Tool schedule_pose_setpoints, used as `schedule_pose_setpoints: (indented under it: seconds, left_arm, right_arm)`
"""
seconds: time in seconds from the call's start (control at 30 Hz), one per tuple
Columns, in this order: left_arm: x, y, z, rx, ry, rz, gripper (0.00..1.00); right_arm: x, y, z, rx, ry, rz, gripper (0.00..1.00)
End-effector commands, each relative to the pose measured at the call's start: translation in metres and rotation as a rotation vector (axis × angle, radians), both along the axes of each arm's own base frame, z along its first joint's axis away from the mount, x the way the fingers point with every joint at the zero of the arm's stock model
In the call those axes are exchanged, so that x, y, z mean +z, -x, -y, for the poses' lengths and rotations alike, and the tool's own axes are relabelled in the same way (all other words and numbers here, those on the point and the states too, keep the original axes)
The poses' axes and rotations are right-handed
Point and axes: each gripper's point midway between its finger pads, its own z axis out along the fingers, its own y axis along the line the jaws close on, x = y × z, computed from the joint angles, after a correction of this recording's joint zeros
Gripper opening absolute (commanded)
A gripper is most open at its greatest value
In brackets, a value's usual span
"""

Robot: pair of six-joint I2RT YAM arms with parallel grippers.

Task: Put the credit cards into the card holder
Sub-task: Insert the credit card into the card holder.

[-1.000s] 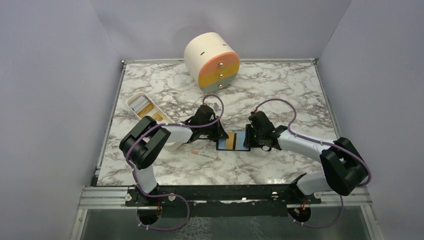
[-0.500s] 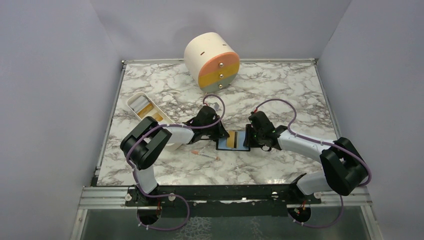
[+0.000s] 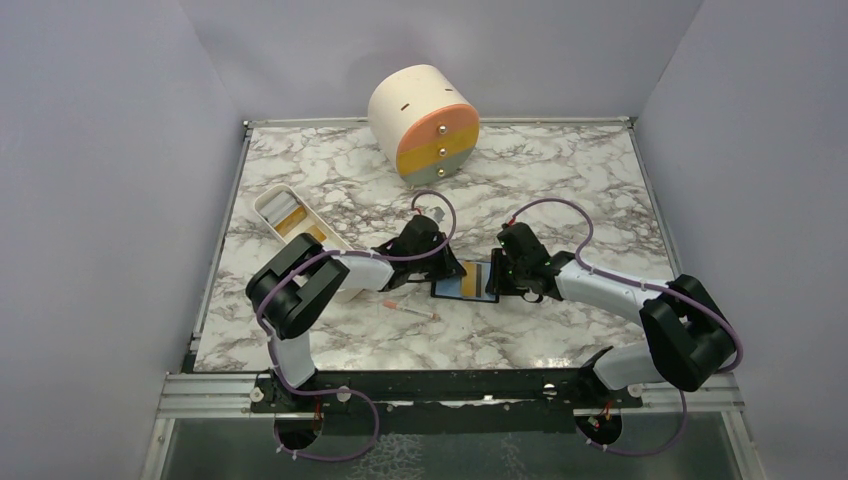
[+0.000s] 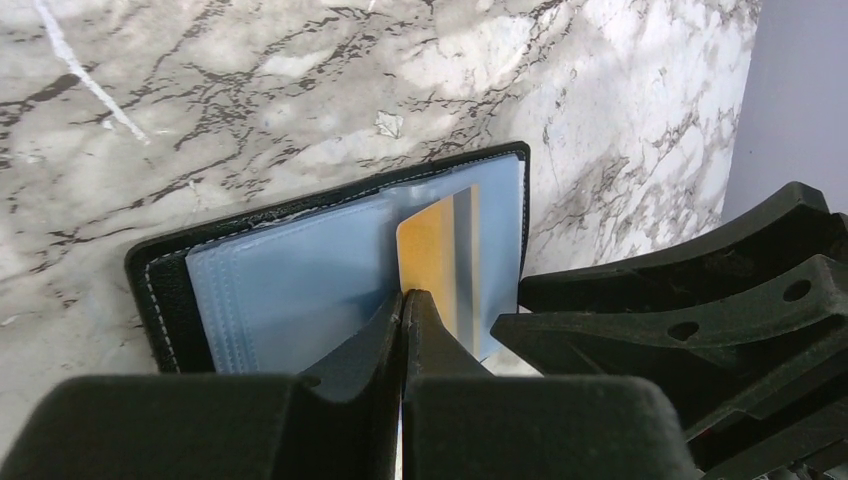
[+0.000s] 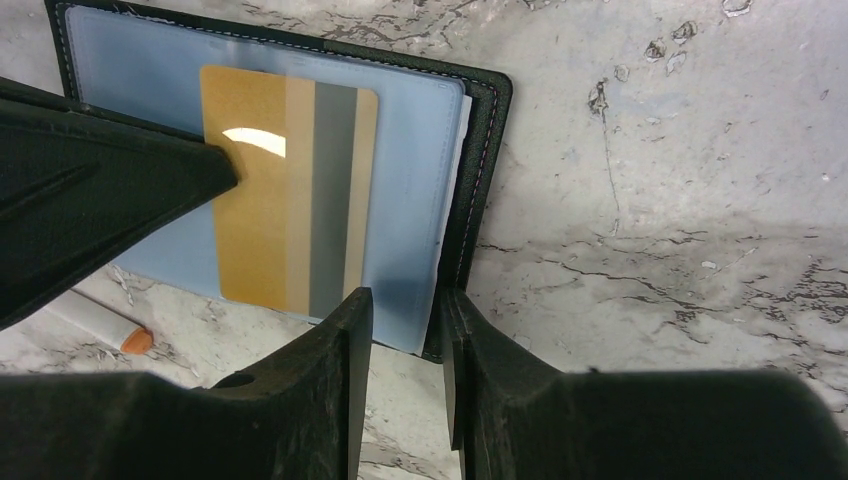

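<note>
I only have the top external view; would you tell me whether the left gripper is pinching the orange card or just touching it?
Observer: In the left wrist view the left gripper is shut, its tips pinching the edge of the orange card.
Operator: Thanks; where do the right fingers sit?
Observer: The right gripper stands parted over one edge of the card holder, one finger on the clear sleeve, one on the black border.
Operator: Which face of the card is up?
Observer: The one with the grey magnetic stripe.
</note>
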Motion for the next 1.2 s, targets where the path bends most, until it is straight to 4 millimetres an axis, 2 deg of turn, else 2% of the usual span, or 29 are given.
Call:
schedule_pose_setpoints:
  seconds: [0.0,0.2,0.33,0.43,0.7,0.83,1.07,1.17]
  left_arm:
    - [0.001,0.000,0.009,-0.031,-0.001,0.028,0.07]
    - [0.008,0.002,0.001,-0.026,-0.013,0.056,0.35]
    - [0.006,0.006,0.000,-0.042,-0.017,0.046,0.44]
    - [0.008,0.007,-0.001,-0.050,-0.020,0.058,0.45]
    - [0.003,0.012,0.004,-0.080,-0.013,0.037,0.42]
    - [0.002,0.017,0.013,-0.114,0.000,0.024,0.37]
    - [0.004,0.022,0.032,-0.153,0.013,0.038,0.13]
    - [0.001,0.024,0.034,-0.145,0.016,0.025,0.09]
  right_arm:
    - [0.004,0.000,-0.006,0.019,-0.030,0.007,0.31]
    - [0.019,-0.008,0.007,-0.019,0.020,0.064,0.31]
    - [0.019,-0.011,0.013,-0.039,0.056,0.068,0.28]
    - [0.017,-0.012,0.016,-0.049,0.074,0.070,0.25]
    - [0.006,-0.012,0.012,-0.044,0.068,0.051,0.21]
    - [-0.004,-0.011,0.012,-0.050,0.071,0.041,0.20]
    - [-0.007,-0.016,0.011,-0.053,0.037,0.103,0.18]
    - [-0.013,-0.013,0.009,-0.051,0.027,0.081,0.19]
